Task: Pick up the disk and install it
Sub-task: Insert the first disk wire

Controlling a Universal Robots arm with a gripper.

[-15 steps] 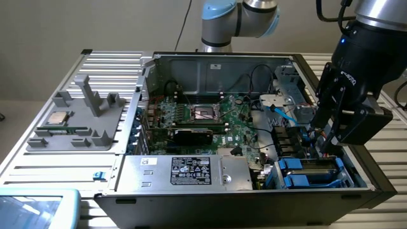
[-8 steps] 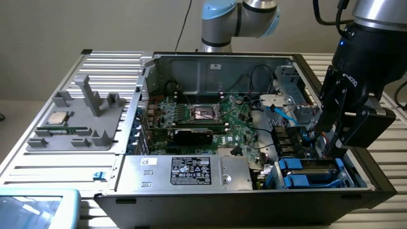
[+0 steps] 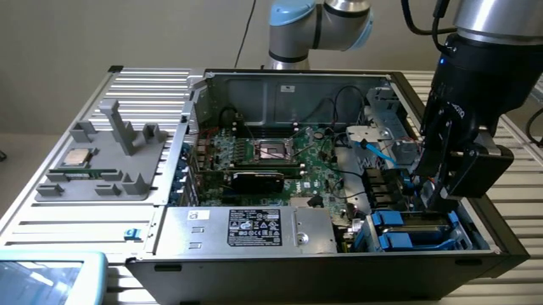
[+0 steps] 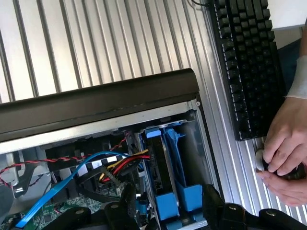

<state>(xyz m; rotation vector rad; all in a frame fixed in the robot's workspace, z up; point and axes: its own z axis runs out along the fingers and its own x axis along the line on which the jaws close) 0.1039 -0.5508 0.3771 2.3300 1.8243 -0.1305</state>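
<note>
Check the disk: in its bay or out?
In. The disk sits inside the case's bay, blue rails showing, beneath the open end effector.

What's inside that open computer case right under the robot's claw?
Blue-railed drive carriers sit in a bay of the computer case beneath the open end effector. They hold a disk.

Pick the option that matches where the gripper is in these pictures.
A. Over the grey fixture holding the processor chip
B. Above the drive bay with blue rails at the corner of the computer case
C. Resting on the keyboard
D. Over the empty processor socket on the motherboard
B: in the exterior view the gripper hangs, jaws open, over the bay with the blue rails at the case's right front corner, and the wrist view looks down on those blue rails.
</note>
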